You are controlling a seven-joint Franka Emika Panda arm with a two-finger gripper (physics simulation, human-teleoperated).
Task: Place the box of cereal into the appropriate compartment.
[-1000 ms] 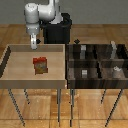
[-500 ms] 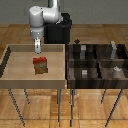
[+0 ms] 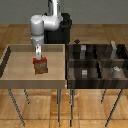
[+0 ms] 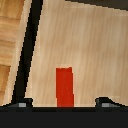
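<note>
While the small red cereal carton with its tan-orange front point(image 3: 40, 65) stands upright in the light-wood tray point(image 3: 15, 77), my jaws point(image 3: 38, 51) hover spread open directly above it; the dark brown four-cell bin point(image 3: 96, 80) sits right.

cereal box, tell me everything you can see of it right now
The box of cereal is a small red carton with a tan-orange printed front, standing upright on the floor of the light-wood tray, near its middle. The wrist view shows its narrow red top. The claw hangs just above it, fingers apart, not touching as far as I can tell.
</note>
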